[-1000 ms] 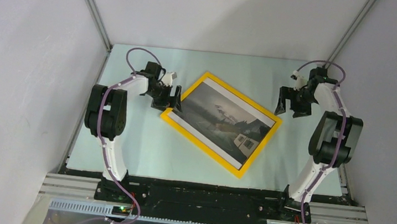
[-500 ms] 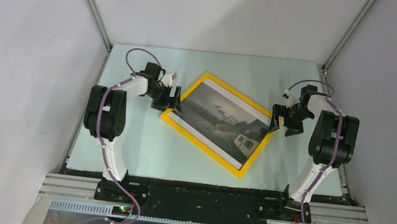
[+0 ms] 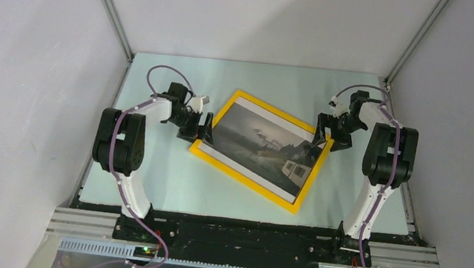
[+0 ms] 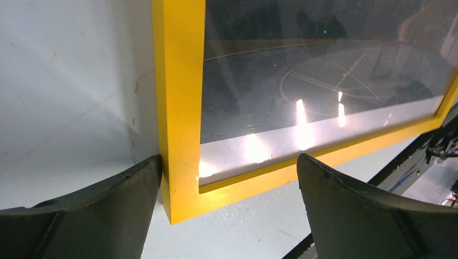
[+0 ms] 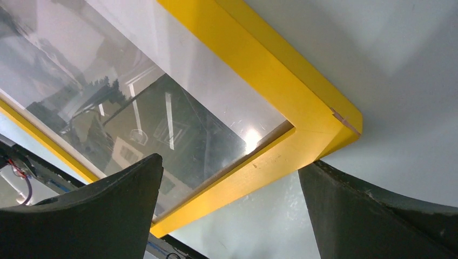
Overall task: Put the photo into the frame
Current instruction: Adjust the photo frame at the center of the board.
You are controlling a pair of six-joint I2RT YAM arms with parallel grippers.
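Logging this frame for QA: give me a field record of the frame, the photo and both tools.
frame: flat on the table, turned at an angle, yellow border all round
photo: lies inside the frame's border, white strips along two edges
left tool: open, straddles the frame's left corner, one finger right at the outer edge
right tool: open, straddles the frame's right corner; contact unclear
held: nothing by either tool
task state: photo looks seated in the frame
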